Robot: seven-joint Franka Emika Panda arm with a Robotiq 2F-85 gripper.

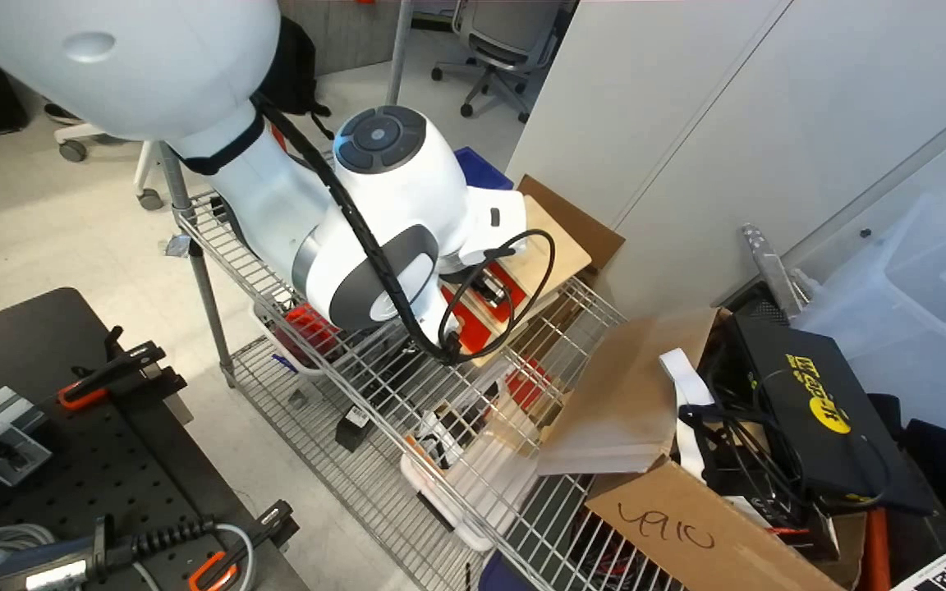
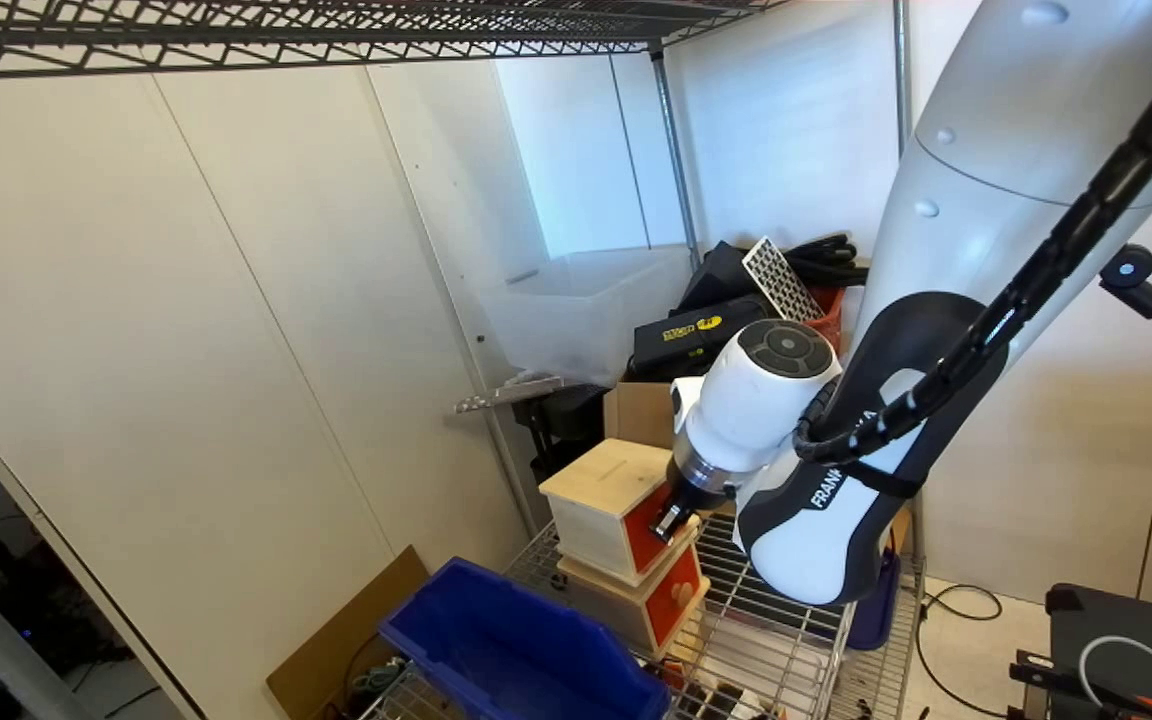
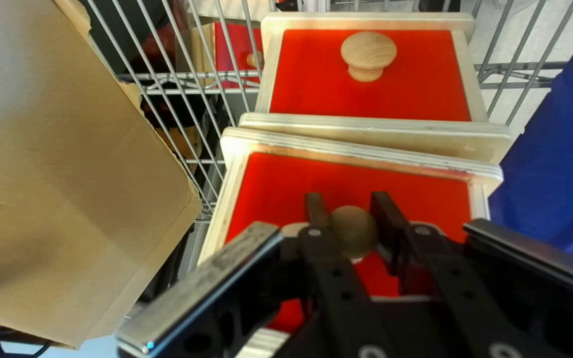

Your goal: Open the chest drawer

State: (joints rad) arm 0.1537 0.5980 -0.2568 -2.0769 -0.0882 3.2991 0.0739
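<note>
The chest (image 2: 591, 530) is two stacked plywood boxes with red drawer fronts on a wire shelf. Its light top also shows in an exterior view (image 1: 559, 250). The upper drawer front (image 3: 286, 184) appears in the lower half of the wrist view and looks flush in its frame. The lower front (image 3: 311, 89), with a round knob (image 3: 368, 52), shows above it there and looks shut. My gripper (image 3: 348, 204) is at the upper front, its fingers close against both sides of the upper knob (image 3: 353, 231). That knob is hidden by the gripper (image 2: 671, 525) in an exterior view.
A blue bin (image 2: 526, 640) stands beside the chest; it fills the right edge of the wrist view (image 3: 550, 164). An open cardboard box (image 1: 678, 525) lies on the other side, its flap (image 3: 67, 174) close by. A brown board (image 2: 346, 630) leans against the wall.
</note>
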